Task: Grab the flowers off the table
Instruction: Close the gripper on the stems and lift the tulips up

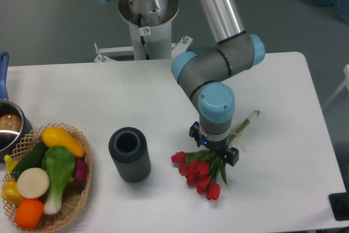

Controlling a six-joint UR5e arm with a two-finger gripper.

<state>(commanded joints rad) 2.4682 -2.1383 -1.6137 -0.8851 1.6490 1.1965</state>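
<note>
At the far left edge a pot with a blue handle stood, partly cut by the frame. In the lower left, a wicker basket held toy vegetables, among them a yellow squash and a green-and-white leafy one. Right of it, a dark cylinder stood upright, its hollow top open. Right of centre, the flowers lay on the table, long axis diagonal: red heads to the lower left, stems to the upper right. The gripper was low over the stems; whether its fingers were closed could not be told.
</note>
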